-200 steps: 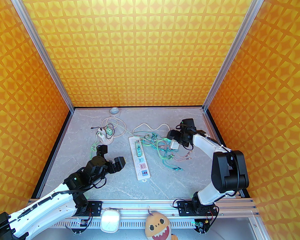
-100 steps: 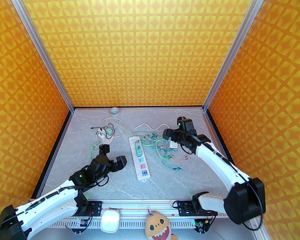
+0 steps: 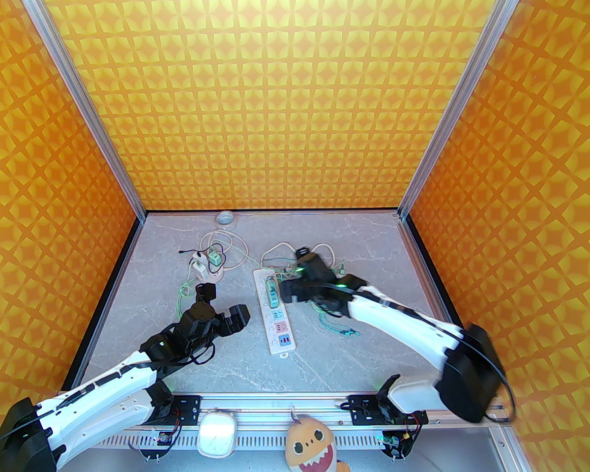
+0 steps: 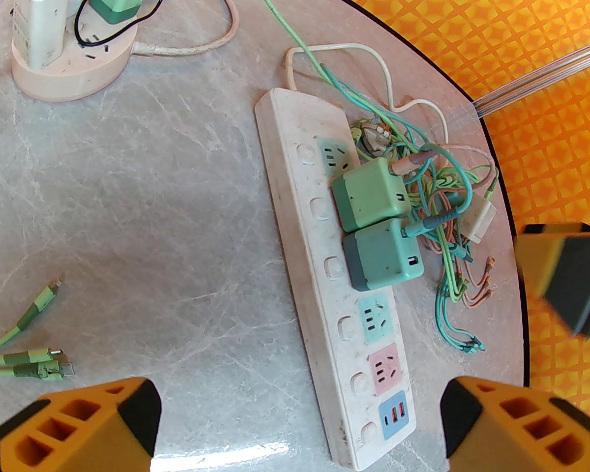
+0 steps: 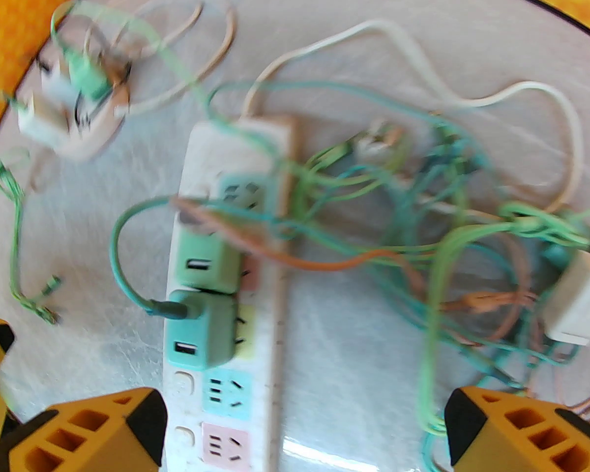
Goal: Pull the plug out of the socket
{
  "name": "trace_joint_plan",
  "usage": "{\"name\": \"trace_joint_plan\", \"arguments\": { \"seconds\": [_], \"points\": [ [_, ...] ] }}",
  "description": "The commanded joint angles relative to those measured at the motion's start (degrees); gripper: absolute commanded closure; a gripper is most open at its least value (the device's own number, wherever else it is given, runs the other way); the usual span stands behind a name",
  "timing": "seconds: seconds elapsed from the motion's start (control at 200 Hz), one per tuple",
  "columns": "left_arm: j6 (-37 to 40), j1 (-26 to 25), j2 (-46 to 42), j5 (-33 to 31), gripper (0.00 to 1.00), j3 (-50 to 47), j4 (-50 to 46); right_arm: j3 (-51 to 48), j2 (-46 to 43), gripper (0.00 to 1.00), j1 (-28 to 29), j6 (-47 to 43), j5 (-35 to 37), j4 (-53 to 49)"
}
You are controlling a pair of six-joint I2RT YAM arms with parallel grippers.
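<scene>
Your right gripper [image 3: 289,290] is swinging in from the table's right side and is now hanging over the far half of the power strip [image 3: 278,323], while your left gripper [image 3: 222,306] is barely shifting, waiting off the strip's left flank. Both claws are standing wide apart, gripping nothing. From the right wrist, the light green plug [image 5: 205,262] and the teal plug [image 5: 202,330] are sitting side by side in the strip [image 5: 275,322], just ahead and left of the gap between your fingers [image 5: 103,426]. A cable tangle [image 5: 398,244] is sprawling ahead and to the right of that claw, with orange and green strands crossing over the light green plug and a teal lead looping out of the teal plug's left side. A white charger [image 5: 577,303] is lying among those cords on the far right. Ahead and left of your left claw, a round pink socket hub [image 4: 69,74] is carrying three more chargers, and loose green cable ends [image 4: 29,357] are lying near its left finger [image 4: 78,426].
</scene>
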Motion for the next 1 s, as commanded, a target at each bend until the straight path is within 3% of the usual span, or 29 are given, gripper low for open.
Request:
{"name": "trace_joint_plan", "arguments": {
  "seconds": [0.0, 0.075, 0.23, 0.375, 0.585, 0.79, 0.995],
  "points": [
    [-0.4, 0.3, -1.6, -0.9, 0.01, -1.1, -0.2, 1.8, 2.2, 0.02, 2.9, -1.8, 3.5, 2.2],
    [-0.5, 0.5, -2.1, -0.9, 0.01, -1.6, 0.0, 2.8, 3.6, 0.02, 3.8, -1.7, 3.1, 2.3],
    [-0.9, 0.4, -1.5, -1.0, 0.01, -1.8, 0.4, 5.6, 8.0, 0.26, 4.8, -1.2, 2.0, 0.3],
    [-1.1, 0.4, -1.2, -0.9, 0.01, -1.7, 0.4, 7.0, 11.4, 0.38, 5.6, -0.5, 3.1, -0.2],
    [-1.1, 0.4, -1.9, -1.0, 0.01, -1.6, -0.4, 8.7, 15.4, 0.47, 5.6, -0.4, 3.3, 0.2],
    [-1.0, 0.4, -1.5, -0.9, 0.01, -1.6, -0.2, 9.6, 17.6, 0.5, 5.6, -1.6, 3.2, 1.3],
    [-1.9, 2.2, 1.8, 0.6, 0.01, -2.7, 4.2, 9.5, 18.9, 0.59, 5.7, -3.1, 2.3, 2.4]
  ]
}}
